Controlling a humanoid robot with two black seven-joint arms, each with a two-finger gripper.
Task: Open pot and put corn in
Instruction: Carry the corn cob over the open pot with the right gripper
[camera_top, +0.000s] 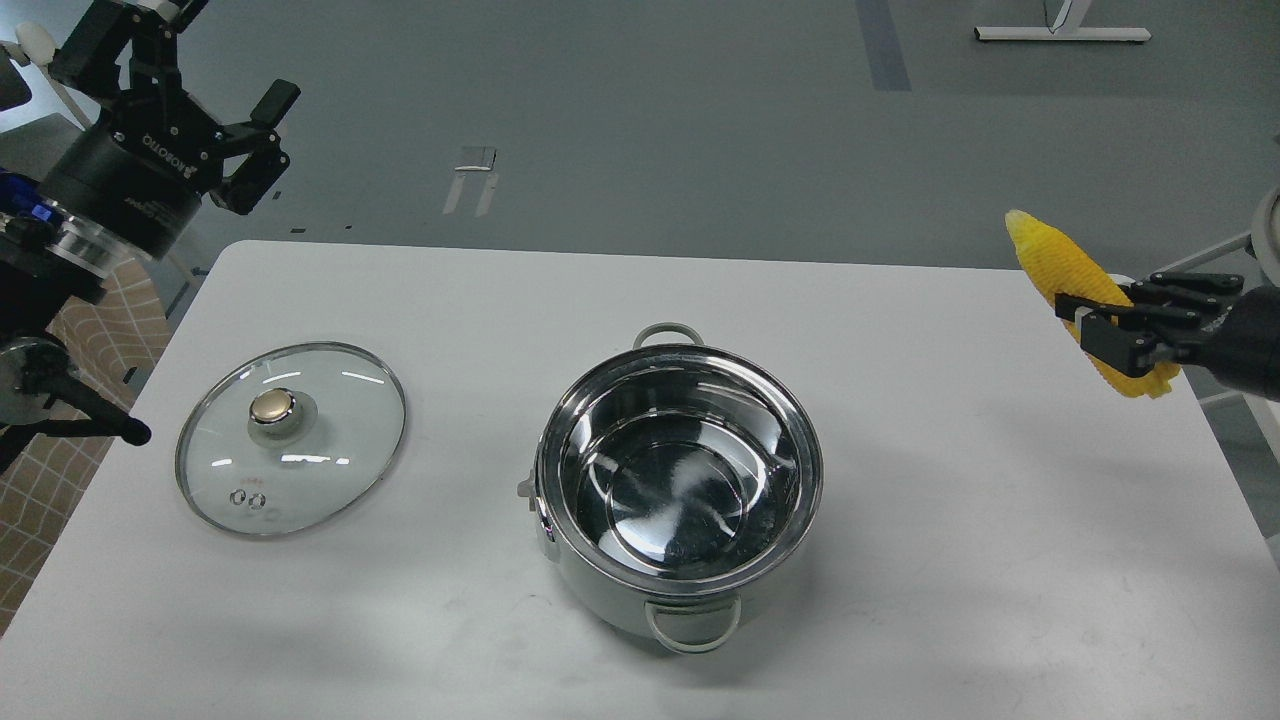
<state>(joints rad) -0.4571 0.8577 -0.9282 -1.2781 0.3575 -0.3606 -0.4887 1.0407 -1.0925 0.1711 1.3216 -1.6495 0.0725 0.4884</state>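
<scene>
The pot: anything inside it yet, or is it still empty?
Nothing lies inside the pot: only its bare mirror-like bottom and wall show. The near inner wall is hidden behind the rim. The corn is gripped in the right gripper, off to the right.

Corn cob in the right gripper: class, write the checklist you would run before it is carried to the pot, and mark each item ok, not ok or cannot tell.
1. Pot uncovered: ok, its mirror-like inside is open to view.
2. Pot holds nothing that blocks the drop: ok.
3. Lid out of the way: ok, it lies flat on the table left of the pot, apart from it.
4. Corn held: ok, the right gripper is shut across the cob.
5. Corn over the pot: not ok, it is up at the table's far right edge.
6. Left gripper clear of the pot: ok, raised at far left, open.
</scene>
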